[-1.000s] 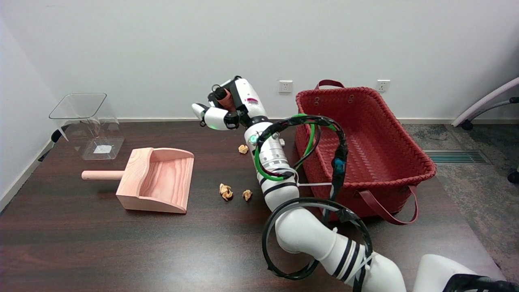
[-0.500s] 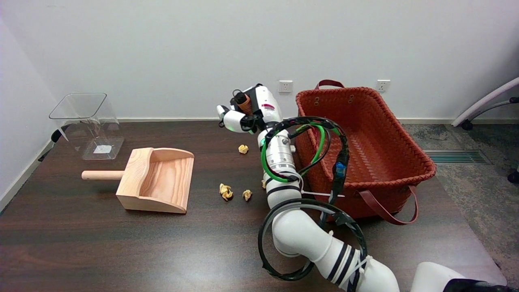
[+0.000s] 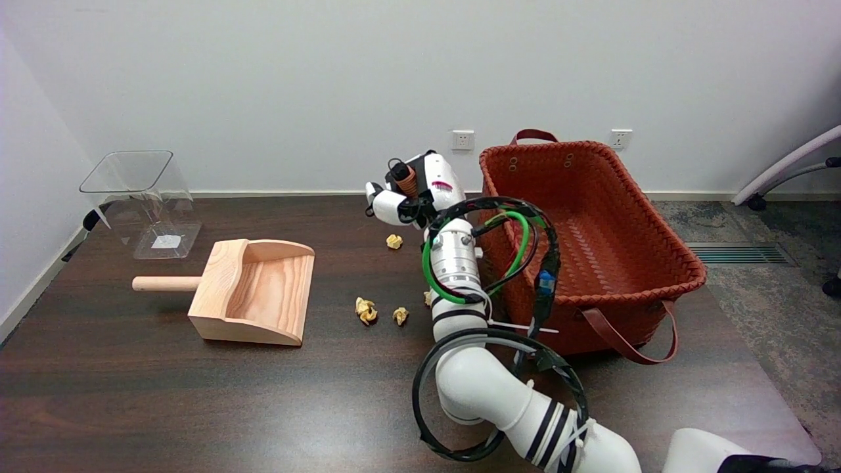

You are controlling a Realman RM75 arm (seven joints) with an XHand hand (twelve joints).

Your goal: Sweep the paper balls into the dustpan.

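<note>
Above the table's far half, our right hand (image 3: 412, 190) hangs with fingers clamped on a brown-handled object (image 3: 405, 176).
We see the nearest paper ball (image 3: 394, 241) at six o'clock from those fingers, well apart below them; two more paper balls (image 3: 366, 311) (image 3: 400, 316) lie nearer us, another (image 3: 428, 297) just beside our forearm; the wooden dustpan (image 3: 253, 292) sits at nine o'clock of them, mouth facing right; a red woven basket (image 3: 591, 230) stands at three o'clock.

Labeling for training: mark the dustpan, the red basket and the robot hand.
dustpan (image 3: 269, 295), head view, inner floor of the scoop.
red basket (image 3: 594, 299), head view, near rim.
robot hand (image 3: 410, 187), head view, middle of the hand.
</note>
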